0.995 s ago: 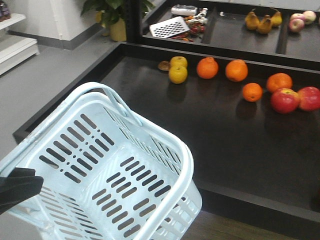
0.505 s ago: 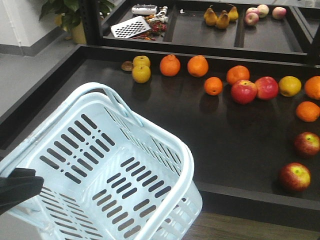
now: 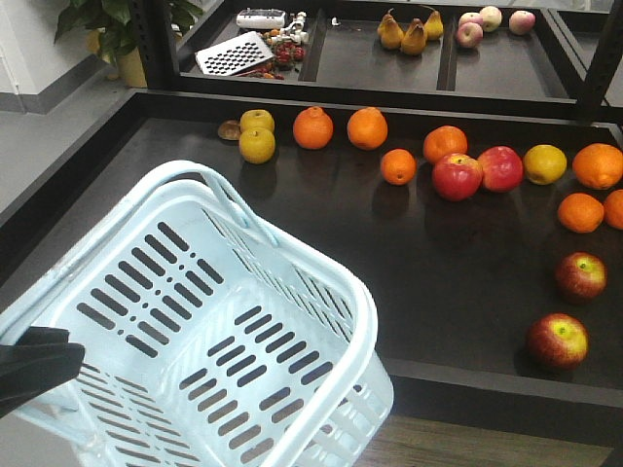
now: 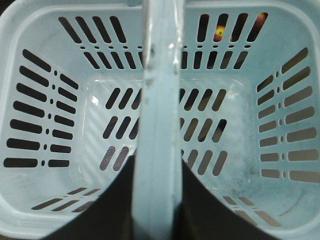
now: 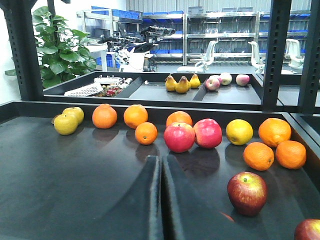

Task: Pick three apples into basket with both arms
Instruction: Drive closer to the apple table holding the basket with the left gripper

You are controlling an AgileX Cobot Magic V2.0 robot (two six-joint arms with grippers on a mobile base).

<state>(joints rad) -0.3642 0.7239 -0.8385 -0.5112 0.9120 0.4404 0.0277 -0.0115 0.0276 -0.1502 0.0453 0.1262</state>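
The pale blue basket hangs tilted at the lower left, in front of the black shelf. My left gripper is shut on its handle. In the left wrist view the handle runs up between the black fingers, and the basket below holds nothing. Two dark maroon apples lie at the shelf's right front. My right gripper is shut on nothing, low over the shelf. One apple lies just to its right and another shows at the corner.
Two brighter red apples, several oranges and yellow fruit line the back of the shelf. Its raised front lip runs beside the basket. A rear tray holds pears and a grater. A black post stands at the right.
The whole shelf scene has slid left in the front view, bringing the two dark apples and more oranges into sight at the right. The basket and left gripper keep their place in the frame.
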